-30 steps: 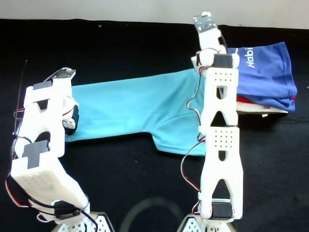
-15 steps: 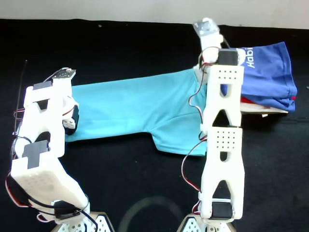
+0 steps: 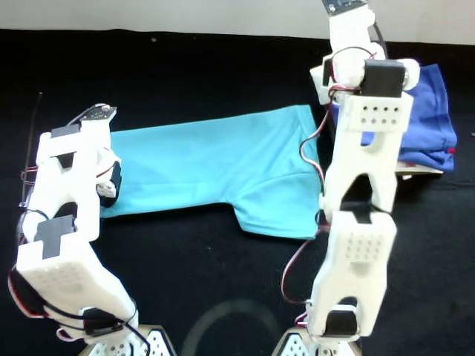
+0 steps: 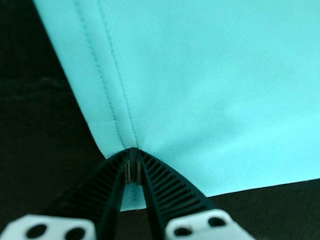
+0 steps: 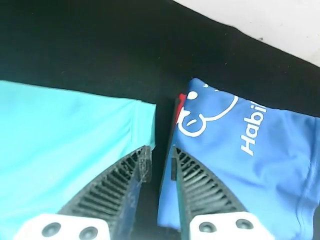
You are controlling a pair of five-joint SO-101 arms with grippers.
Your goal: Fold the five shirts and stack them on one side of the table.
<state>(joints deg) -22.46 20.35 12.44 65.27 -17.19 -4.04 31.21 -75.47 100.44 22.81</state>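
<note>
The black table (image 3: 223,67) carries a turquoise shirt (image 3: 215,163), spread flat across its middle with one sleeve pointing toward the arms' bases. The right arm (image 3: 364,185) stretches almost straight out from its base to the far edge of the table, crossing over the shirt's right side. The left arm (image 3: 63,215) is folded sharply at the elbow, its wrist dropped to the shirt's left end.

At the far right of the table lies a folded blue shirt (image 3: 430,122) on top of a stack, with a red shirt (image 5: 180,107) peeking out beneath it.

The left gripper (image 4: 131,167) has its fingers pressed together on the turquoise shirt's stitched hem, close to a corner. The right gripper (image 5: 157,165) holds nothing. Its fingers stand slightly apart above the dark strip between the turquoise shirt's corner and the blue shirt.
</note>
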